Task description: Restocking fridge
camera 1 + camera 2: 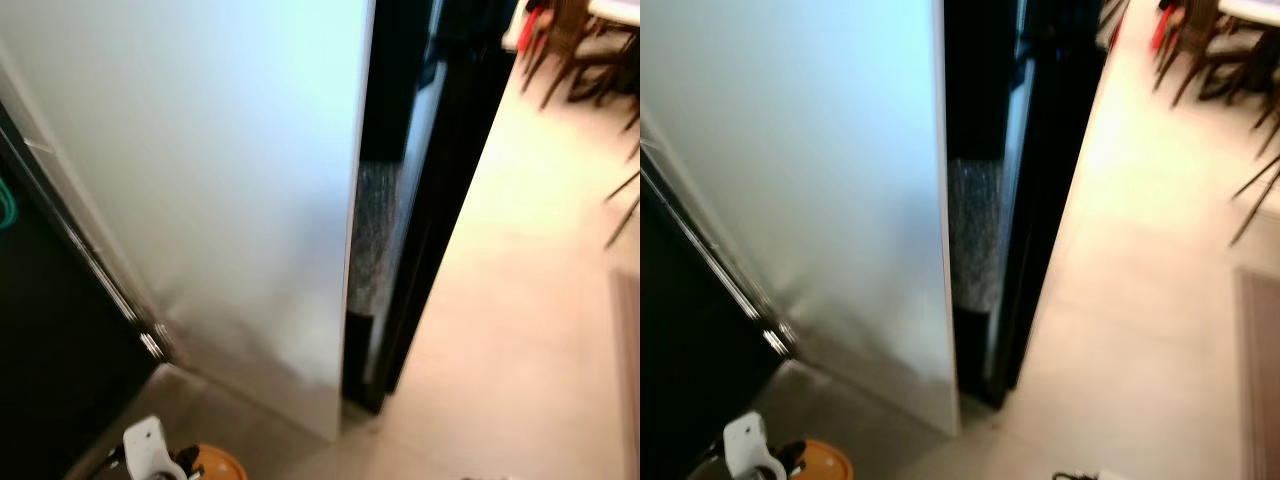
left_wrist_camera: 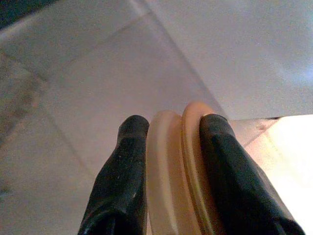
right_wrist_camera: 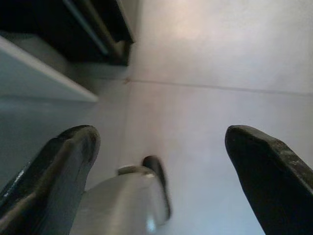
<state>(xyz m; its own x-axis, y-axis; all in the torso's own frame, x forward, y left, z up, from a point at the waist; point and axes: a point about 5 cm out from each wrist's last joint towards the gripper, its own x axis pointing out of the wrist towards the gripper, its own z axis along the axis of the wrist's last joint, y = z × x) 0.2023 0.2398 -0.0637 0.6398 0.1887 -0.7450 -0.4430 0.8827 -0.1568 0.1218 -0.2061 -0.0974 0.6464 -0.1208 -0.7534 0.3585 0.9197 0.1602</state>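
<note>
Head views blurred. White fridge door (image 1: 200, 200) stands open, edge toward the camera, taking up the left and middle. Beside its right edge is a dark gap with a black cabinet side (image 1: 420, 260) and a speckled grey strip (image 1: 372, 240). Metal handle bar (image 1: 90, 260) runs diagonally at far left against a dark panel. Beige tile floor (image 1: 520, 300) spreads right; chair legs (image 1: 570, 50) at top right, well apart from the fridge.

Left pincer (image 2: 168, 161) is clamped on an orange-tan round item (image 2: 178, 176), two stacked rims showing between the black fingers (image 2: 122, 181), held low over the floor just beside the door's bottom edge. In the head view the orange item (image 1: 215, 465) sits at the bottom edge by a white wrist part (image 1: 150, 450).

Right pincer (image 3: 161, 147) is spread wide, holding nothing, pointing at floor tile; a grey rounded robot part (image 3: 122, 200) lies between the fingers.
</note>
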